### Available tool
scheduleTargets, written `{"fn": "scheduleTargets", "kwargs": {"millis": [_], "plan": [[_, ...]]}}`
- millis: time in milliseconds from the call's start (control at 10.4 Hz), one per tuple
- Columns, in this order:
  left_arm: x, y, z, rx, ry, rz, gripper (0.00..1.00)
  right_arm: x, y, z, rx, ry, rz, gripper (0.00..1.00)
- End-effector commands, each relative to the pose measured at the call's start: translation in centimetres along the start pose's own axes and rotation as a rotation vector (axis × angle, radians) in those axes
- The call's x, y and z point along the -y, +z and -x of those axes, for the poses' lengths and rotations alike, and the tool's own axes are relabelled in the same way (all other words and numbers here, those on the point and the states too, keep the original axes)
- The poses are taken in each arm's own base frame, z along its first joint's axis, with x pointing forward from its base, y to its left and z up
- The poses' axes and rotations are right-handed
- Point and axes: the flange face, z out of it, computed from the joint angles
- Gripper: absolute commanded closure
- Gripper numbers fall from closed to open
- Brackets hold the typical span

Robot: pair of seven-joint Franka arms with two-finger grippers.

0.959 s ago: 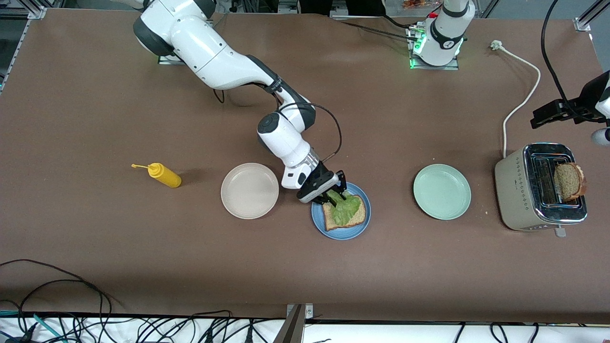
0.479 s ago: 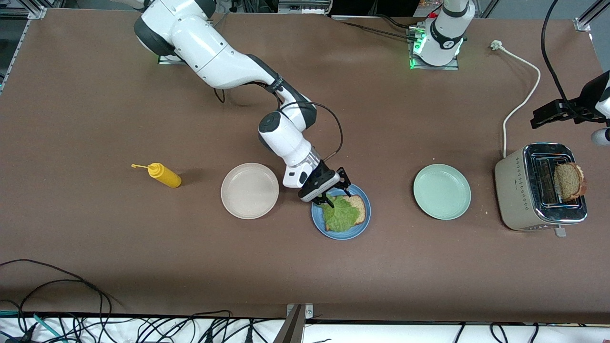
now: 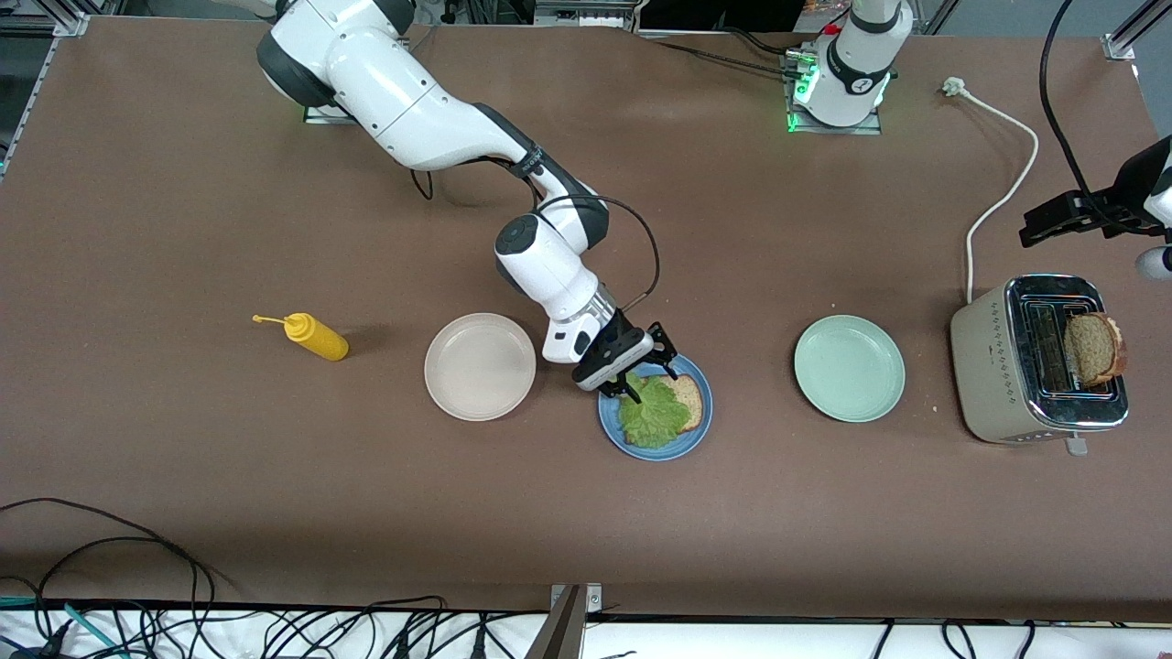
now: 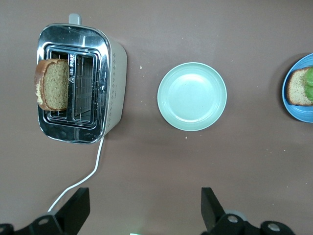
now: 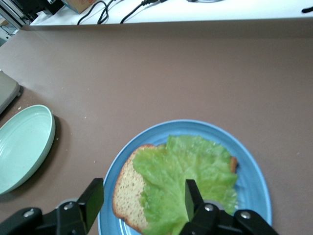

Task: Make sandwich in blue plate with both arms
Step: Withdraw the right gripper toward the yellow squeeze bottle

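Brown table. Right gripper (image 3: 648,373) at frame centre, fingers apart, holding nothing, over lettuce (image 3: 654,414) on bread (image 3: 687,395) in blue plate (image 3: 698,434). Left gripper (image 4: 142,208) spread wide, waiting above toaster (image 3: 998,375), right edge.

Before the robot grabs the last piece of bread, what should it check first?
1. Lettuce lies on the bread slice in the blue plate: ok.
2. Right gripper fingers open, apart from the leaf: ok in the right wrist view.
3. Second slice stands up out of the toaster: ok.
4. Left gripper open, over the table near the toaster: ok.
5. Top slice on the sandwich: not ok.
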Motion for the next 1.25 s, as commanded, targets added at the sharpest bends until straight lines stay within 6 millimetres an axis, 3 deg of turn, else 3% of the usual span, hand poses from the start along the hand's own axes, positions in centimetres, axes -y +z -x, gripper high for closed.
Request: {"fn": "scheduleTargets", "kwargs": {"millis": [0, 192, 288, 479, 671, 863, 1151], "plan": [[0.3, -0.4, 0.1, -0.002, -0.005, -0.011, 0.0, -0.4, -5.1, -5.8, 0.104, 0.02, 0.052, 0.17], [0.3, -0.4, 0.1, -0.002, -0.005, -0.011, 0.0, -1.9, -9.8, -9.2, 0.197, 0.029, 0.106, 0.0], [0.6, -0.3, 0.1, 0.0, -0.011, -0.011, 0.0, -2.8, -12.0, -10.4, 0.245, 0.026, 0.135, 0.0], [1.4, -0.3, 0.0, 0.0, -0.02, -0.008, 0.0, -6.7, -17.3, -12.4, 0.349, -0.035, 0.186, 0.0], [1.4, -0.2, -0.1, 0.002, -0.02, -0.009, 0.0, -9.6, -23.8, -15.0, 0.433, -0.028, 0.23, 0.0], [1.4, -0.2, -0.1, 0.002, -0.02, -0.009, 0.0, -11.4, -28.8, -15.6, 0.523, -0.095, 0.234, 0.01], [1.6, -0.2, -0.1, 0.004, -0.023, -0.009, 0.0, -16.2, -34.9, -14.9, 0.563, -0.137, 0.233, 0.01]]}}
